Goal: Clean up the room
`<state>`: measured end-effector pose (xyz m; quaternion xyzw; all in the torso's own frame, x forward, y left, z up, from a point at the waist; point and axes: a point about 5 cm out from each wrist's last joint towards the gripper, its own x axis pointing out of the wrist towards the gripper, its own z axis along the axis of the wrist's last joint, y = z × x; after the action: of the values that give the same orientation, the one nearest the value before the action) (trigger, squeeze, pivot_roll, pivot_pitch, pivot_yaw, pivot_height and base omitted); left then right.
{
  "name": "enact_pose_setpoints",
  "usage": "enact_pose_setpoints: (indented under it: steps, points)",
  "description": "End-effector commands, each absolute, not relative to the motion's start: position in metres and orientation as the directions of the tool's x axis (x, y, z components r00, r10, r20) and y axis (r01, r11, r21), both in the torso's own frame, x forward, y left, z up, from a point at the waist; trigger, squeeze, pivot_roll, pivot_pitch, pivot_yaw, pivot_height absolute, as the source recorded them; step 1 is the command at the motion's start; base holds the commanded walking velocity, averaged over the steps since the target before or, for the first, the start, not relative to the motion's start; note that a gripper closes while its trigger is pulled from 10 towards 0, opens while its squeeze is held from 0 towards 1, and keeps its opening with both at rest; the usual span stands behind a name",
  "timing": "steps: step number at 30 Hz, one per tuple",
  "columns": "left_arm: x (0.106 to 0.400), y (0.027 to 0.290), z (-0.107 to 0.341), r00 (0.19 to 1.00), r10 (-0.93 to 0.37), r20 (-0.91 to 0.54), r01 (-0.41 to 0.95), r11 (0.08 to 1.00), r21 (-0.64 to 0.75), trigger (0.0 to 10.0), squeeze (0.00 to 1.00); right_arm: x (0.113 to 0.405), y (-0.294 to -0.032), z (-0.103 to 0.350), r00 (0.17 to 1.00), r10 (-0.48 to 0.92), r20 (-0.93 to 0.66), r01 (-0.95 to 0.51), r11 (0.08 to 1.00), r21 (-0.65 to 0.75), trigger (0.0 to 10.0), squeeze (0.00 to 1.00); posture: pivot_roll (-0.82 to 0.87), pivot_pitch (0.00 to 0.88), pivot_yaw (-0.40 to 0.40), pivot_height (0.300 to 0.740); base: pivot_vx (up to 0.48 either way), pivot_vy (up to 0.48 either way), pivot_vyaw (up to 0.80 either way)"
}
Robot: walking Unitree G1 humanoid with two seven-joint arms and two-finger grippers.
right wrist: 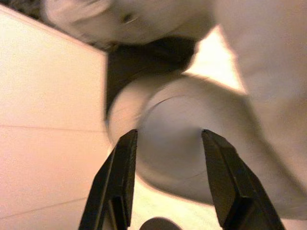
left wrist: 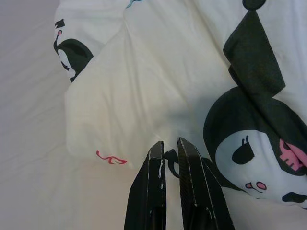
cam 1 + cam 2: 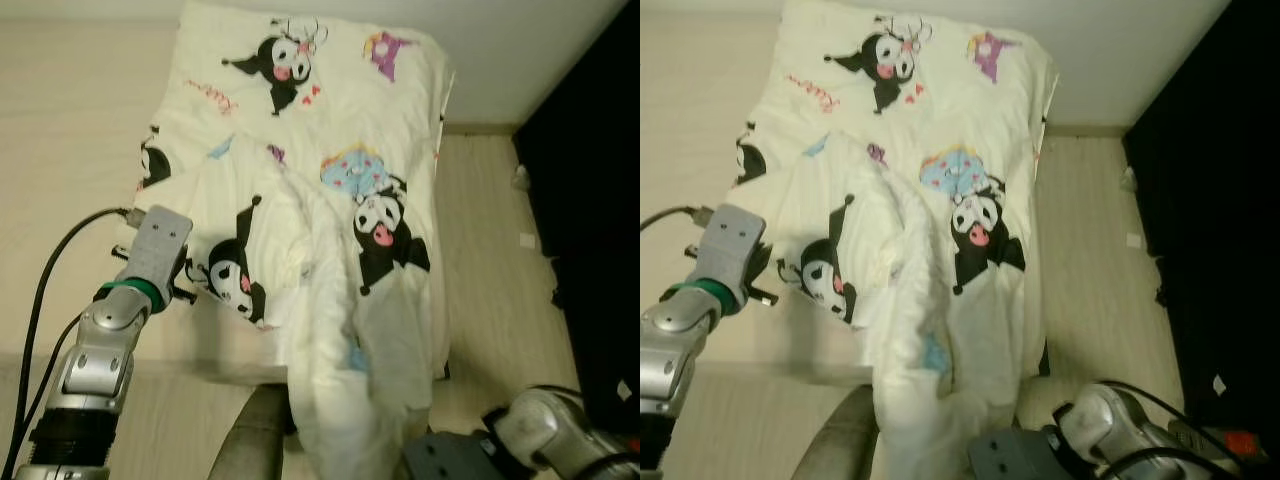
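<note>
One quilt (image 3: 330, 200), left end effector (image 2: 168, 149) above it

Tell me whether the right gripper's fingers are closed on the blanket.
No: in the right wrist view the right gripper has its fingers spread wide apart with nothing between them, and the cartoon-print blanket is not gripped.

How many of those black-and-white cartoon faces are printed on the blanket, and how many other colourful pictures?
On the blanket:
Black-and-white cartoon faces: 4 (one near the top, one at the left edge, one by the left gripper, one on the right)
Other colourful pictures: 2 (purple, blue)
Total: 6
</note>
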<state>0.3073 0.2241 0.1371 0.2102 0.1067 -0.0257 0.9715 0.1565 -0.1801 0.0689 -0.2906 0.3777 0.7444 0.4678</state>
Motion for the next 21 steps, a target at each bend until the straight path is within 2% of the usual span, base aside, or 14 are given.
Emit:
enact_pose_setpoints:
  steps: [1, 2, 5, 8, 10, 11, 12, 13, 15, 16, 17, 18, 20, 21]
  points:
    - [0.303, 0.229, 0.127, 0.968, 0.012, -0.249, 0.090, 0.915, 0.394, 10.0, 0.00, 0.140, -0.183, 0.065, -0.470, 0.438, -0.766, -0.877, -0.327, 0.351, 10.0, 0.07, 0.02, 0.328, 0.070, 0.740, 0.000, 0.000, 0.00]
    - [0.303, 0.229, 0.127, 0.968, 0.013, -0.249, 0.089, 0.915, 0.394, 10.0, 0.00, 0.138, -0.189, 0.068, -0.483, 0.401, -0.778, -0.867, -0.344, 0.361, 10.0, 0.00, 0.02, 0.328, 0.067, 0.740, 0.000, 0.000, 0.00]
    - [0.303, 0.229, 0.126, 0.968, 0.015, -0.250, 0.087, 0.915, 0.394, 10.0, 0.00, 0.138, -0.196, 0.075, -0.485, 0.356, -0.799, -0.859, -0.366, 0.358, 10.0, 0.00, 0.02, 0.328, 0.067, 0.740, 0.000, 0.000, 0.00]
    - [0.303, 0.228, 0.126, 0.968, 0.016, -0.250, 0.087, 0.916, 0.392, 10.0, 0.00, 0.152, -0.189, 0.089, -0.433, 0.425, -0.795, -0.889, -0.347, 0.299, 10.0, 0.00, 0.01, 0.328, 0.066, 0.740, 0.000, 0.000, 0.00]
    - [0.303, 0.228, 0.126, 0.968, 0.017, -0.248, 0.083, 0.918, 0.389, 10.0, 0.00, 0.195, -0.166, 0.121, -0.233, 0.624, -0.746, -0.966, -0.235, 0.105, 10.0, 0.00, 0.01, 0.330, 0.062, 0.740, 0.000, 0.000, 0.00]
    - [0.303, 0.228, 0.126, 0.968, 0.017, -0.248, 0.083, 0.918, 0.389, 10.0, 0.00, 0.195, -0.166, 0.121, -0.233, 0.624, -0.746, -0.966, -0.235, 0.105, 10.0, 0.00, 0.01, 0.330, 0.062, 0.740, 0.000, 0.000, 0.00]
    - [0.303, 0.228, 0.126, 0.969, 0.019, -0.246, 0.080, 0.918, 0.388, 10.0, 0.00, 0.219, -0.153, 0.140, -0.098, 0.729, -0.678, -0.989, -0.148, -0.016, 10.0, 0.00, 0.01, 0.330, 0.064, 0.740, 0.000, 0.000, 0.00]
    - [0.303, 0.228, 0.126, 0.969, 0.019, -0.246, 0.080, 0.918, 0.388, 10.0, 0.00, 0.219, -0.153, 0.140, -0.098, 0.729, -0.678, -0.989, -0.148, -0.016, 10.0, 0.00, 0.01, 0.330, 0.064, 0.740, 0.000, 0.000, 0.00]
    - [0.303, 0.230, 0.128, 0.974, 0.037, -0.225, 0.055, 0.920, 0.389, 10.0, 0.00, 0.269, -0.120, 0.193, 0.217, 0.914, -0.343, -0.964, 0.147, -0.220, 10.0, 0.00, 0.02, 0.327, 0.073, 0.740, 0.000, 0.000, 0.00]
    - [0.303, 0.230, 0.128, 0.974, 0.037, -0.225, 0.055, 0.920, 0.389, 10.0, 0.00, 0.269, -0.120, 0.193, 0.217, 0.914, -0.343, -0.964, 0.147, -0.220, 10.0, 0.00, 0.02, 0.327, 0.073, 0.740, 0.000, 0.000, 0.00]
    - [0.305, 0.233, 0.132, 0.977, 0.053, -0.207, 0.033, 0.920, 0.391, 10.0, 0.00, 0.293, -0.100, 0.231, 0.380, 0.925, -0.010, -0.903, 0.368, -0.222, 10.0, 0.00, 0.03, 0.319, 0.076, 0.740, 0.000, 0.000, 0.00]
    - [0.305, 0.233, 0.132, 0.977, 0.053, -0.207, 0.033, 0.920, 0.391, 10.0, 0.00, 0.293, -0.100, 0.231, 0.380, 0.925, -0.010, -0.903, 0.368, -0.222, 10.0, 0.00, 0.03, 0.319, 0.076, 0.740, 0.000, 0.000, 0.00]
    - [0.306, 0.234, 0.134, 0.978, 0.057, -0.203, 0.028, 0.920, 0.391, 10.0, 0.00, 0.301, -0.097, 0.242, 0.439, 0.892, 0.107, -0.870, 0.452, -0.199, 10.0, 0.00, 0.03, 0.319, 0.076, 0.740, 0.000, 0.000, 0.00]
    - [0.308, 0.235, 0.136, 0.977, 0.060, -0.205, 0.022, 0.926, 0.377, 10.0, 0.00, 0.309, -0.097, 0.253, 0.530, 0.808, 0.256, -0.810, 0.572, -0.131, 10.0, 0.00, 0.03, 0.317, 0.082, 0.740, 0.000, 0.000, 0.00]
